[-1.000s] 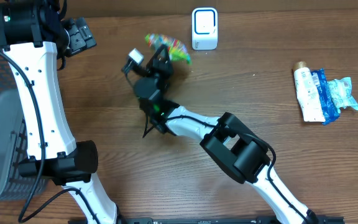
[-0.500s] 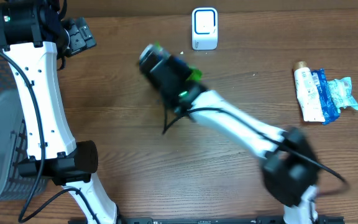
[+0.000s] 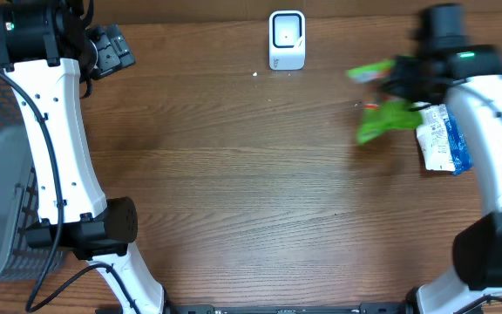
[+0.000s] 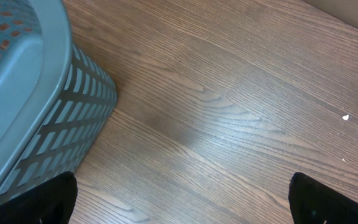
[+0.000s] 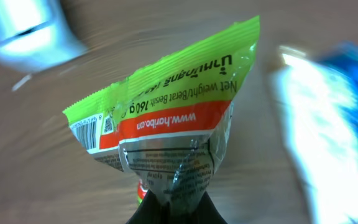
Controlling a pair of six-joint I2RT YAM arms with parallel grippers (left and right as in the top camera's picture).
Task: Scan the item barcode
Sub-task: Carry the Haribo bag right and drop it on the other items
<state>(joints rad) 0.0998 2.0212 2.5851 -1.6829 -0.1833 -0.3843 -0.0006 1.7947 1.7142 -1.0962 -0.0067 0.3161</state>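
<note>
Wondering what bites us next: our right gripper [image 5: 173,208] is clamped on the middle of the green candy bag [image 5: 173,118]. It's held up over the right side of the table [image 3: 234,174], just beside the white tube [image 3: 434,144] and blue packet [image 3: 473,131], well apart from the scanner [image 3: 287,39]. The bag looks blurred from above.

Reply: yeah, we'd guess a floppy bag pinched by its middle can swing or fold. Then the barcode faces away from the scanner window and we get no read. It might also clip that tube. Our left gripper [image 3: 111,48] hangs wide open by the basket [image 4: 17,93], so no backup there.
</note>
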